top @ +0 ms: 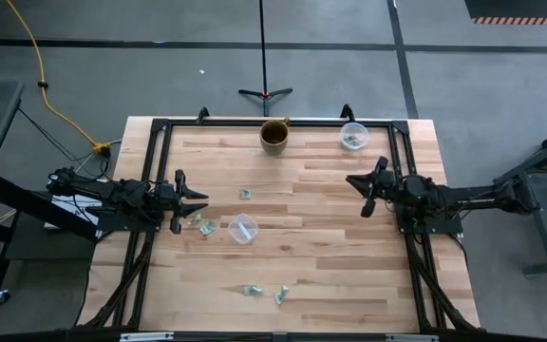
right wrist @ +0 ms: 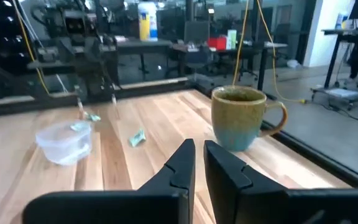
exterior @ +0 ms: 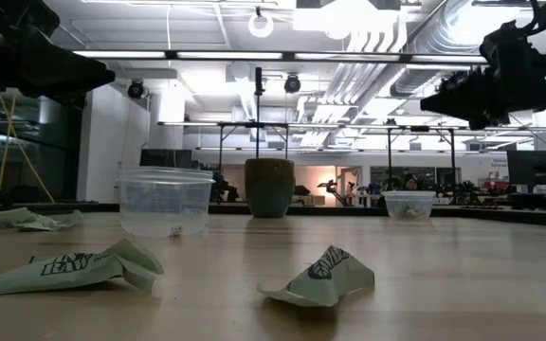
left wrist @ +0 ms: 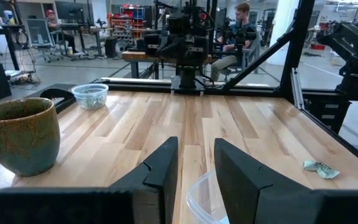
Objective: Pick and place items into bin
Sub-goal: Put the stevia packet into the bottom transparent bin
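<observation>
Several tiny crumpled green-and-white wrappers lie flat on the wooden table: one (top: 245,194) mid-table, two (top: 202,225) near my left gripper and two (top: 266,292) toward the near edge. A clear cup (top: 242,228) stands mid-table. A second clear cup (top: 353,136) at the far edge holds green pieces. My left gripper (top: 204,201) (left wrist: 196,144) hovers open above the table's left side, fingers level and pointing right over the mid-table cup's rim (left wrist: 201,196). My right gripper (top: 355,181) (right wrist: 197,144) hovers at the right side, fingers together, pointing left.
A green-brown mug (top: 274,136) stands at the far edge between the arms. A black frame (top: 160,123) runs around the table. In the low view two wrappers (exterior: 74,267) (exterior: 320,278) lie close by the near edge. People sit beyond the table.
</observation>
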`<state>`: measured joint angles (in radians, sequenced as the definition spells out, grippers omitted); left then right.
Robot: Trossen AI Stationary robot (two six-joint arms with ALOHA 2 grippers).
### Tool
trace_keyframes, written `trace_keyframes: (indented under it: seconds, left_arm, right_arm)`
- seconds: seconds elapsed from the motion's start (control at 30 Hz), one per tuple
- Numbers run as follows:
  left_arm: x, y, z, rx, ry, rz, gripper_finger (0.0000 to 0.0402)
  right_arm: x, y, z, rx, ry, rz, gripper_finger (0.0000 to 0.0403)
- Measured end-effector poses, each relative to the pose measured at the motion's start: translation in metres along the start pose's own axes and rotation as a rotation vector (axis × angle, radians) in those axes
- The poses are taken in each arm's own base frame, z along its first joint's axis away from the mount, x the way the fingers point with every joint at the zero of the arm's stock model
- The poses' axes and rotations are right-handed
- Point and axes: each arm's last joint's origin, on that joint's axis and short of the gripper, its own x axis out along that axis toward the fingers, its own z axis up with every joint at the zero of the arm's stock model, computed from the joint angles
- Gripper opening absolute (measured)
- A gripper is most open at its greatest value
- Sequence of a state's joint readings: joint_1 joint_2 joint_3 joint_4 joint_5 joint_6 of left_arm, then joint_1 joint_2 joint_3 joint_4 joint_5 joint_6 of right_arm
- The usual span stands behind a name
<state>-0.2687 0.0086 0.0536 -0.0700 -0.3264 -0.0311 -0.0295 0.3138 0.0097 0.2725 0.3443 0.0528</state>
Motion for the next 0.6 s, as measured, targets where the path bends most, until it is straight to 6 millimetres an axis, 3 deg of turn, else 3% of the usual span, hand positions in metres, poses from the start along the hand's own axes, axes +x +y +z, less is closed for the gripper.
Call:
trace_keyframes:
  seconds: [0.2, 0.47, 0.6]
  left_arm:
    - [0.0, 0.003, 0.005, -0.02, -0.054, 0.091, 0.0149]
    - [0.005, 0.006, 0.014, -0.05, -0.124, 0.285, 0.025]
    - [0.01, 0.006, 0.013, -0.09, -0.087, 0.357, 0.0266]
  right_arm:
    - [0.0, -0.002, -0.002, -0.023, 0.014, -0.046, 0.0024]
    - [0.0, -0.006, -0.002, -0.067, 0.018, -0.145, 0.0028]
    - [0.001, -0.008, -0.003, -0.07, 0.025, -0.168, 0.0026]
